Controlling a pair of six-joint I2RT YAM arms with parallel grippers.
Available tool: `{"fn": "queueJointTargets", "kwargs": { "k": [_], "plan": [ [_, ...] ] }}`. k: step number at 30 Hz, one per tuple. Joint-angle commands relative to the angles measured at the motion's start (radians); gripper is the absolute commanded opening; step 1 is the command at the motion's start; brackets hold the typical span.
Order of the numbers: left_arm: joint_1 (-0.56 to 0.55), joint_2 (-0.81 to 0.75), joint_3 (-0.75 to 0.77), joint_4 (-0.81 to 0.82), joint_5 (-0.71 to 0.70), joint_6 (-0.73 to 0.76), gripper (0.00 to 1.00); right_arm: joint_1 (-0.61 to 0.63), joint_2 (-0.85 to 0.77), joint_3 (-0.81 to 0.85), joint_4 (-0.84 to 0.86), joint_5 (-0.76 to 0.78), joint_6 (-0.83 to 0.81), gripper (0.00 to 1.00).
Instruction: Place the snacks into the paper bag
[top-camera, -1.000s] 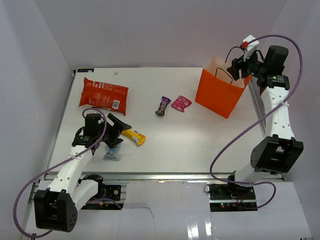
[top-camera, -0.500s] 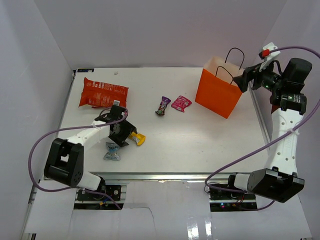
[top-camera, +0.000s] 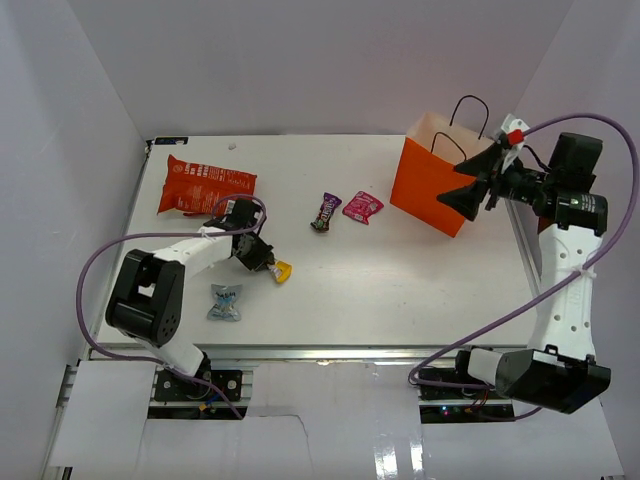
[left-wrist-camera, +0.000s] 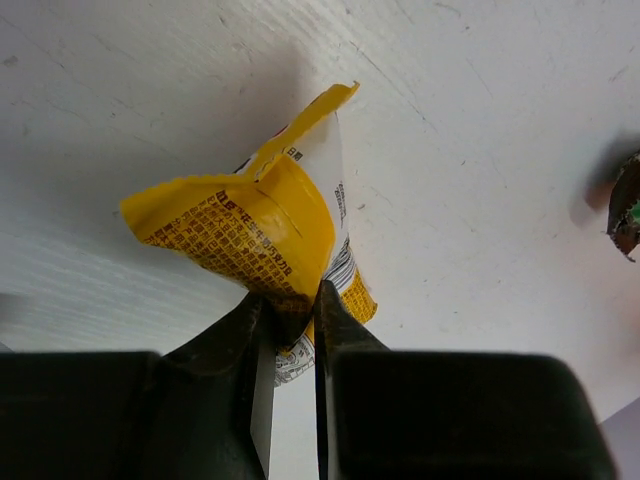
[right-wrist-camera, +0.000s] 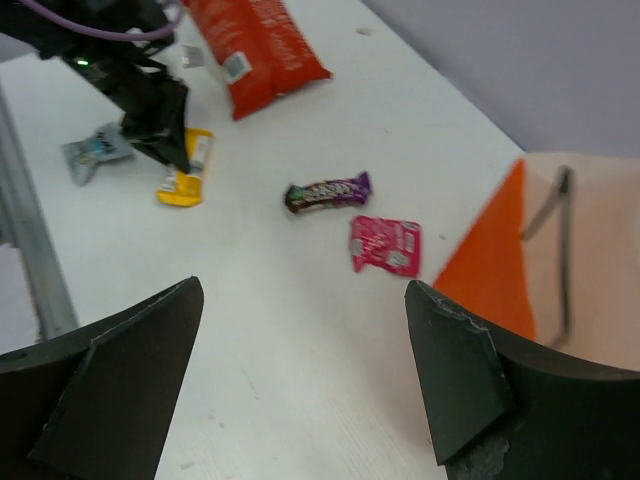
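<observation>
My left gripper is shut on one end of the yellow snack wrapper, which lies on the table; in the left wrist view the crumpled wrapper is pinched between the fingers. The red-orange chip bag lies at the far left. A silver-blue wrapper sits near the left arm. Purple and pink wrappers lie mid-table. The orange paper bag stands upright at the back right. My right gripper hangs open and holds nothing at the bag's near side, pointing left over the table.
Purple cables loop off both arms. White walls close in the table at the left, back and right. The bag's black handles stick up beside the right wrist. From the right wrist, the pink wrapper lies just left of the bag.
The left gripper has closed onto the yellow wrapper after moving down onto it. The right arm swung sideways near the bag, and its gripper now points left over the table.
</observation>
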Motion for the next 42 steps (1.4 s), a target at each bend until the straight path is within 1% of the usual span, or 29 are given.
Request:
{"fn": "queueJointTargets", "kwargs": {
  "k": [1, 2, 3, 4, 5, 6, 8, 9, 10, 11, 12, 13, 14, 15, 16, 17, 21, 25, 29, 31, 32, 34, 35, 37, 38, 40, 41, 42],
  "plan": [
    [-0.013, -0.08, -0.035, 0.01, -0.06, 0.109, 0.11, 0.144, 0.007, 0.064, -0.102, -0.094, -0.02, 0.87],
    [-0.014, -0.118, -0.045, 0.023, -0.054, 0.137, 0.1, 0.207, 0.01, 0.073, -0.117, 0.008, -0.026, 0.87],
    [-0.019, -0.139, -0.074, 0.068, -0.022, 0.197, 0.08, 0.349, 0.01, 0.065, -0.125, 0.058, -0.024, 0.87],
    [-0.02, -0.161, -0.093, 0.096, -0.002, 0.224, 0.08, 0.413, 0.01, 0.05, -0.116, 0.107, -0.008, 0.87],
    [-0.024, -0.211, -0.113, 0.178, 0.03, 0.254, 0.08, 0.465, 0.012, 0.032, -0.096, 0.183, 0.018, 0.86],
    [-0.024, -0.236, -0.16, 0.223, 0.129, 0.287, 0.08, 0.543, 0.021, -0.008, -0.076, 0.207, 0.041, 0.86],
    [-0.027, -0.284, -0.206, 0.321, 0.251, 0.367, 0.09, 0.6, 0.039, -0.039, -0.026, 0.274, 0.112, 0.85],
    [-0.028, -0.323, -0.229, 0.439, 0.322, 0.398, 0.09, 0.649, 0.055, -0.048, -0.01, 0.3, 0.134, 0.85],
    [-0.033, -0.342, -0.271, 0.49, 0.43, 0.421, 0.09, 0.674, 0.087, -0.063, 0.019, 0.332, 0.157, 0.85],
    [-0.042, -0.357, -0.289, 0.594, 0.478, 0.429, 0.09, 0.697, 0.104, -0.07, 0.043, 0.415, 0.224, 0.84],
    [-0.047, -0.382, -0.308, 0.633, 0.521, 0.433, 0.09, 0.743, 0.125, -0.077, 0.072, 0.464, 0.273, 0.85],
    [-0.053, -0.39, -0.324, 0.658, 0.572, 0.435, 0.09, 0.764, 0.16, -0.091, 0.106, 0.524, 0.336, 0.97],
    [-0.072, -0.394, -0.325, 0.668, 0.58, 0.444, 0.09, 0.793, 0.2, -0.097, 0.181, 0.654, 0.496, 0.9],
    [-0.082, -0.394, -0.32, 0.67, 0.588, 0.453, 0.09, 0.801, 0.201, -0.097, 0.206, 0.699, 0.566, 0.9],
    [-0.092, -0.394, -0.309, 0.673, 0.606, 0.458, 0.1, 0.806, 0.24, -0.096, 0.229, 0.722, 0.635, 0.9],
    [-0.112, -0.394, -0.305, 0.682, 0.614, 0.461, 0.1, 0.806, 0.257, -0.094, 0.27, 0.666, 0.676, 0.9],
    [-0.165, -0.382, -0.283, 0.713, 0.629, 0.453, 0.1, 0.821, 0.361, -0.093, 0.367, 0.566, 0.851, 0.9],
    [-0.209, -0.365, -0.26, 0.727, 0.629, 0.441, 0.1, 0.829, 0.415, -0.091, 0.415, 0.543, 0.905, 0.92],
    [-0.237, -0.364, -0.245, 0.735, 0.609, 0.433, 0.11, 0.835, 0.431, -0.123, 0.444, 0.503, 0.96, 0.99],
    [-0.24, -0.364, -0.24, 0.735, 0.601, 0.427, 0.12, 0.844, 0.425, -0.158, 0.456, 0.495, 0.986, 1.0],
    [-0.241, -0.359, -0.237, 0.736, 0.601, 0.426, 0.12, 0.858, 0.415, -0.172, 0.461, 0.495, 0.991, 0.94],
    [-0.241, -0.354, -0.231, 0.739, 0.603, 0.426, 0.12, 0.873, 0.405, -0.22, 0.475, 0.497, 1.006, 0.9],
    [-0.241, -0.353, -0.23, 0.739, 0.603, 0.426, 0.13, 0.883, 0.397, -0.234, 0.479, 0.497, 1.01, 0.85],
    [-0.243, -0.35, -0.225, 0.739, 0.603, 0.426, 0.13, 0.883, 0.379, -0.272, 0.49, 0.497, 1.022, 0.8],
    [-0.243, -0.35, -0.225, 0.742, 0.603, 0.423, 0.13, 0.883, 0.376, -0.281, 0.496, 0.498, 1.026, 0.72],
    [-0.243, -0.35, -0.223, 0.747, 0.604, 0.421, 0.14, 0.881, 0.362, -0.294, 0.496, 0.498, 1.03, 0.63],
    [-0.243, -0.351, -0.223, 0.747, 0.606, 0.42, 0.14, 0.881, 0.359, -0.303, 0.501, 0.497, 1.028, 0.52],
    [-0.243, -0.347, -0.222, 0.747, 0.615, 0.42, 0.16, 0.881, 0.351, -0.303, 0.502, 0.495, 1.027, 0.48]
  ]
}}
